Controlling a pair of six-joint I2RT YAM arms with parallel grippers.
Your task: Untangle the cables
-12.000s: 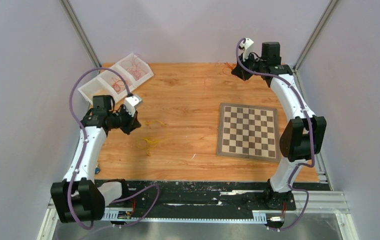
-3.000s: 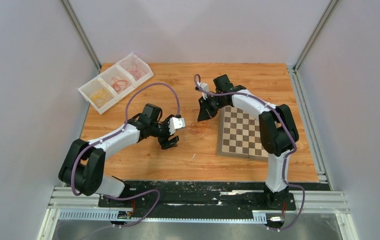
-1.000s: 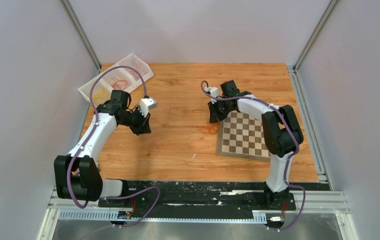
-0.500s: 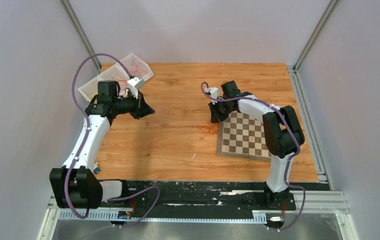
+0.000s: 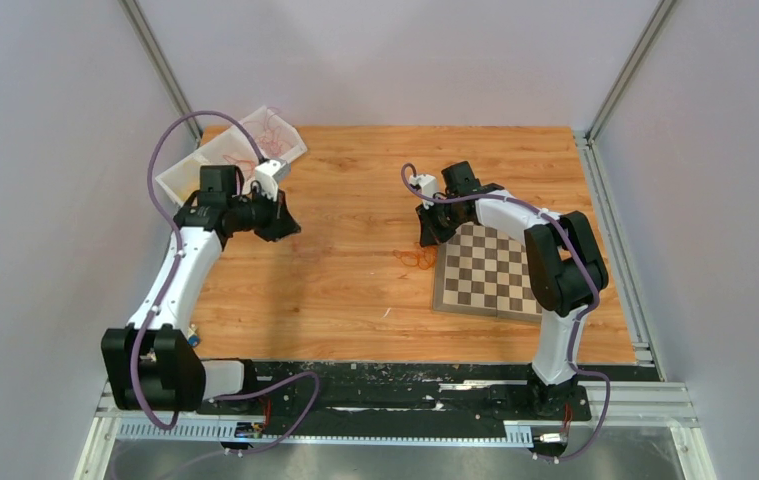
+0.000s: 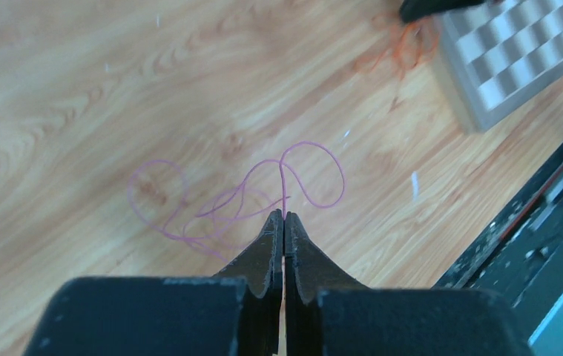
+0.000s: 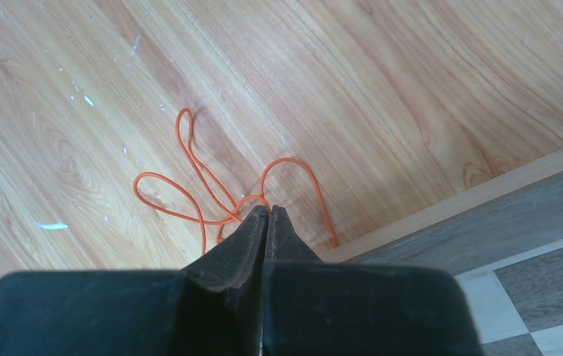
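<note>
My left gripper (image 5: pixel 293 225) hangs above the table's left side, just in front of the tray. In the left wrist view it (image 6: pixel 284 216) is shut on a thin red cable (image 6: pixel 283 185), whose loops dangle free above the wood. My right gripper (image 5: pixel 428 238) is low at the chessboard's far-left corner. In the right wrist view it (image 7: pixel 268 209) is shut with its tips on an orange cable (image 7: pixel 290 159) that lies in loops on the wood. That orange cable (image 5: pixel 415 258) also shows in the top view. No yellow cable is visible on the table.
A white compartment tray (image 5: pixel 167 183) with more strands stands at the far left, partly behind my left arm. The chessboard (image 5: pixel 490 265) lies right of centre; its edge shows in the right wrist view (image 7: pixel 530 245). A black rail runs along the near edge.
Over the last second my left gripper rose and swung left-back toward the tray with the red cable in it, then settled slightly. The right gripper and orange cable have stayed put.
</note>
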